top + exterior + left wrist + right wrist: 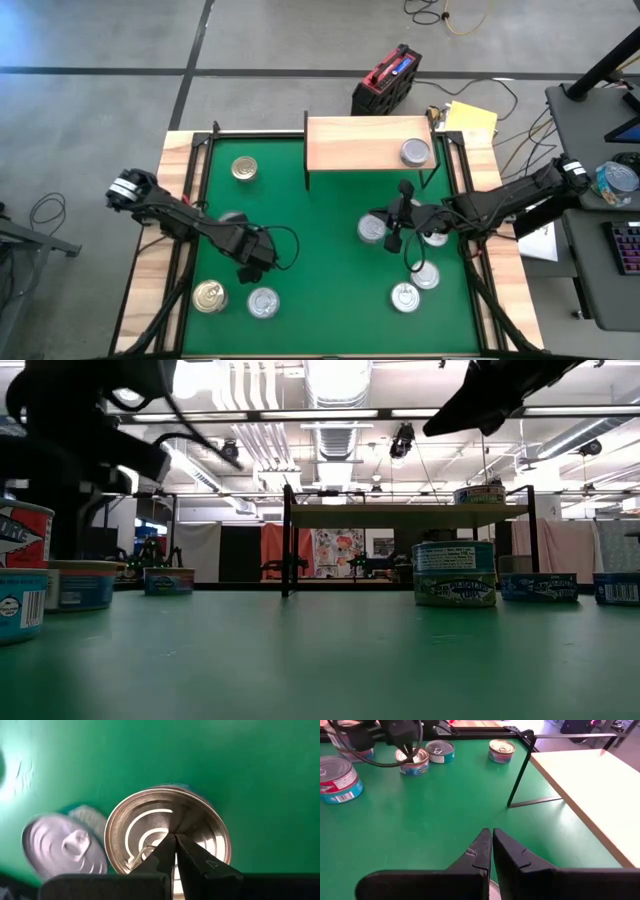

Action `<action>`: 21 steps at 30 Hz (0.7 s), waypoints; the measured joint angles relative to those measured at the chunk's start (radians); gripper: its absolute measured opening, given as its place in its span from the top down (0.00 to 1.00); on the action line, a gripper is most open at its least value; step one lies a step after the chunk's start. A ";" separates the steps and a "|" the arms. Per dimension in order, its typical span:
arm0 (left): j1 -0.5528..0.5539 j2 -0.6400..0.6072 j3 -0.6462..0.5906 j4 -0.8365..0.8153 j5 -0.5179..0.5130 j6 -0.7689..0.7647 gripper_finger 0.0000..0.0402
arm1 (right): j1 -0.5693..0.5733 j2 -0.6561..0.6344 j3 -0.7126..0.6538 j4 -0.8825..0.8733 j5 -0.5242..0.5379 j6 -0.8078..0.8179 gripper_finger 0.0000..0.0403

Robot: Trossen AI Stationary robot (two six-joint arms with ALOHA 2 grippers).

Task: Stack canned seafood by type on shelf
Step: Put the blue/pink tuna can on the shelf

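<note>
The shelf (pixel 365 145) stands at the mat's far edge with one silver-topped can (pixel 416 152) on its right end. Other cans of seafood sit on the green mat: a gold one (pixel 244 168) far left, a gold one (pixel 209 296) and a silver one (pixel 262 302) near left, and several at the right (pixel 405 297). My left gripper (pixel 175 837) is shut and points straight down over a gold-rimmed can's lid (pixel 150 820). My right gripper (pixel 492 832) is shut and hangs above the mat beside a can (pixel 372 229). My left gripper has its shut fingertips over the middle of the gold-rimmed can's lid (pixel 165 827), coming from above and pointing down. Whether the tips touch the lid I cannot tell. The can stands upright on the mat.
A two-high stack of cans (pixel 455 572) stands right of centre. The shelf's thin black legs (pixel 520 770) rise from the mat. A wooden border (pixel 175 160) frames the mat. A red and black case (pixel 386 80) lies beyond the far edge.
</note>
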 joint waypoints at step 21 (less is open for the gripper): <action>-0.003 0.042 0.128 0.153 -0.051 0.300 1.00 | 0.000 -0.002 0.000 0.015 -0.003 0.001 0.98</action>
